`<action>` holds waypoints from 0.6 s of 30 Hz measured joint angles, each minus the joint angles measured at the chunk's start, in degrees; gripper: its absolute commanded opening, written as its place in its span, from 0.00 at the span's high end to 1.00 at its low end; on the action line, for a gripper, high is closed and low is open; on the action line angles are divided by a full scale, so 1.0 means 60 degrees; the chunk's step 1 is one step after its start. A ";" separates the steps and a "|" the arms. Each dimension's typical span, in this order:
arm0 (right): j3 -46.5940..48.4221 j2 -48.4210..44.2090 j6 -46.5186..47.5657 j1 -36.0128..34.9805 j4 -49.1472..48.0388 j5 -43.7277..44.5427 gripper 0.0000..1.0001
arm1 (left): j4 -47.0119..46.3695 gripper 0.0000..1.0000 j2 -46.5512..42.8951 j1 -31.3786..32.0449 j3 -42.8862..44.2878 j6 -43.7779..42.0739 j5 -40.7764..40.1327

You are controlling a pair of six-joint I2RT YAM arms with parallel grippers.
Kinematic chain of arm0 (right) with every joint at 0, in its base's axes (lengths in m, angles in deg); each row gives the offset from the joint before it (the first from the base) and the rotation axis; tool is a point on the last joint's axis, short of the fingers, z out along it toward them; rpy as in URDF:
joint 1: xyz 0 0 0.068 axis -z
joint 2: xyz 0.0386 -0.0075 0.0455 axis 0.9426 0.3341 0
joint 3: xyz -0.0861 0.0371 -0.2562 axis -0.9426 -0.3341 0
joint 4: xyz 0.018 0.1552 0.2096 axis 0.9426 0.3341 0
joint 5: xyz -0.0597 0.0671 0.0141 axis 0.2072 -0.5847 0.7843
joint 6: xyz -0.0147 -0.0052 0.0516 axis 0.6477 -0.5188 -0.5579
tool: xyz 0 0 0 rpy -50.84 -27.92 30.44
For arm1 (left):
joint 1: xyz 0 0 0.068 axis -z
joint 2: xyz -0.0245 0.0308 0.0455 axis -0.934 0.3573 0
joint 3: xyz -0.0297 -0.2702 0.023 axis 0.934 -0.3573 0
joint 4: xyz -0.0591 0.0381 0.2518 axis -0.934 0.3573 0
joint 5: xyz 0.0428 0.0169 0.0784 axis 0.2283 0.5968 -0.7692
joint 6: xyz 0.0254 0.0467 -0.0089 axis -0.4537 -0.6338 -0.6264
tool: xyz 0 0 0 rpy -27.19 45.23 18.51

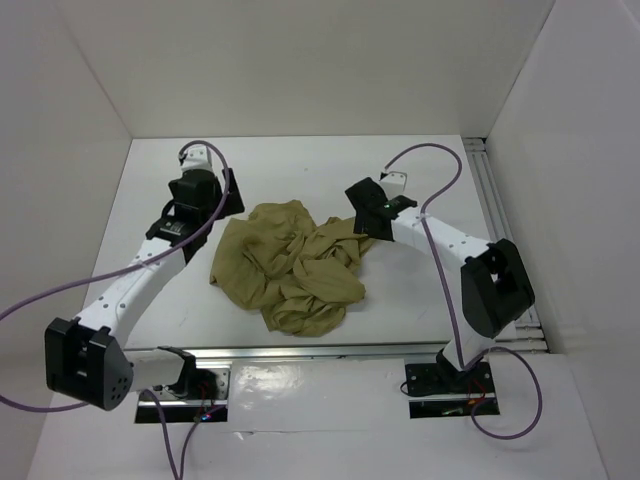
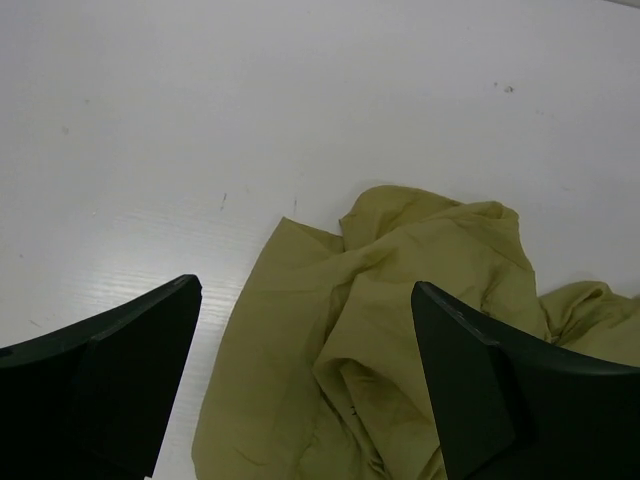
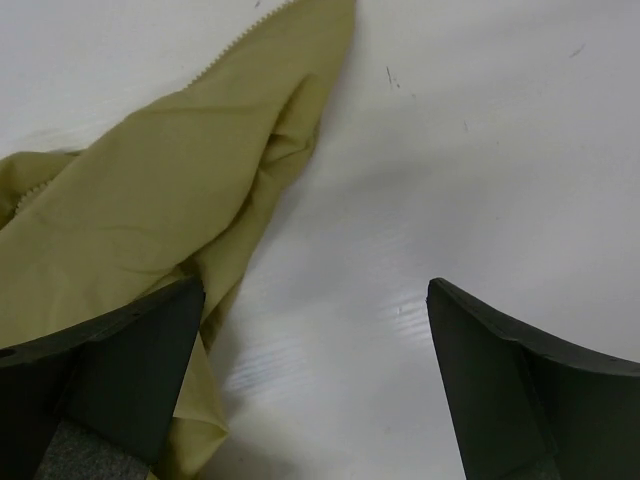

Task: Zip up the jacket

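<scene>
The jacket, a crumpled heap of thin olive-tan cloth, lies in the middle of the white table. My left gripper hovers over its left edge, open; in the left wrist view the jacket fills the gap between the two black fingers of the gripper. At the jacket's upper right edge my right gripper is open. In the right wrist view the jacket lies by the left finger, and bare table shows at the right gripper. A toothed zipper edge runs along the cloth's far side.
White walls enclose the table on the left, back and right. A metal rail runs along the table's right edge, another along the near edge. Purple cables loop from both arms.
</scene>
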 measured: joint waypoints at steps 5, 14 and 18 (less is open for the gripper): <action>-0.0455 -0.0364 0.0091 -0.0058 -0.0200 -0.0237 0.00 | 0.0528 0.00 0.0918 0.0142 0.1206 -0.0004 0.0780; -0.1803 -0.2612 0.1501 -0.1235 -0.1894 -0.2419 0.05 | 0.2747 0.20 0.2645 0.0346 0.2998 0.0007 0.1679; -0.1821 -0.2827 0.1902 -0.1971 -0.2390 -0.3388 0.01 | 0.3577 0.16 0.2754 0.0543 0.2962 0.0102 0.1938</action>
